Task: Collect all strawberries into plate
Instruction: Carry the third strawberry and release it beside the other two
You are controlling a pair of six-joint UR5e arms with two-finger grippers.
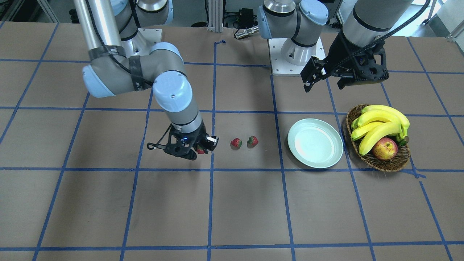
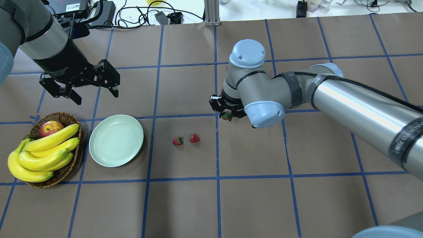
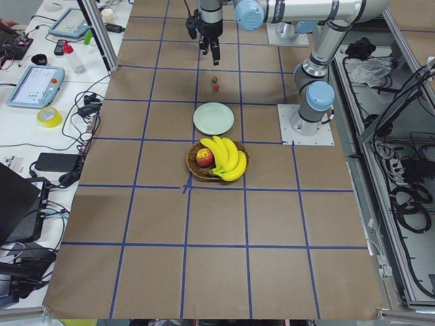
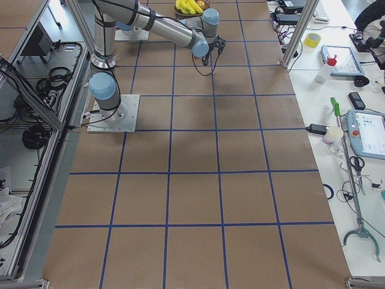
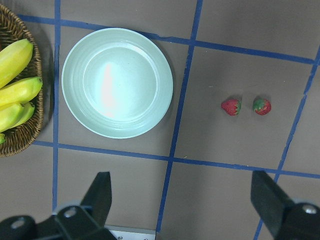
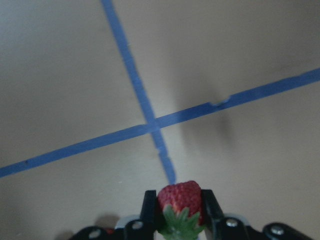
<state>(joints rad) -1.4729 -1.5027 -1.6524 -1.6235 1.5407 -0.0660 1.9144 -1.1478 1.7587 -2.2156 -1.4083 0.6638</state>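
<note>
A small red strawberry with a green leafy cap (image 6: 181, 200) sits pinched between the narrow jaws of the black two-finger right gripper (image 2: 226, 110). It is lifted clear of the brown paper-covered table with its blue tape grid (image 2: 251, 198), well apart from the round pale mint-green plate (image 2: 116, 140). The grip is taken across the berry's body with the cap pointing back at the wrist, which likely keeps the soft fruit from rolling out on the way over.

The plate lies bare, with no berry in it yet. Two more little red strawberries (image 2: 177, 141) (image 2: 194, 138) lie close together on the paper between the plate and the loaded gripper, nearer the gripper. They appear to be the next pickups.

The black left gripper (image 5: 185, 200) hangs high over the table on the robot's side of the plate. Its fingers are spread wide and hold nothing, so it seems parked out of the way.

Just beside the plate, on the side away from the berries, stands a round brown wicker basket (image 2: 62, 115). It holds a bunch of yellow bananas (image 2: 43, 152) and a red-yellow apple (image 2: 51, 128).

Nothing tall stands between the held berry and the plate. The carry would pass over the two loose berries, and the waiting left gripper could crowd the drop.
</note>
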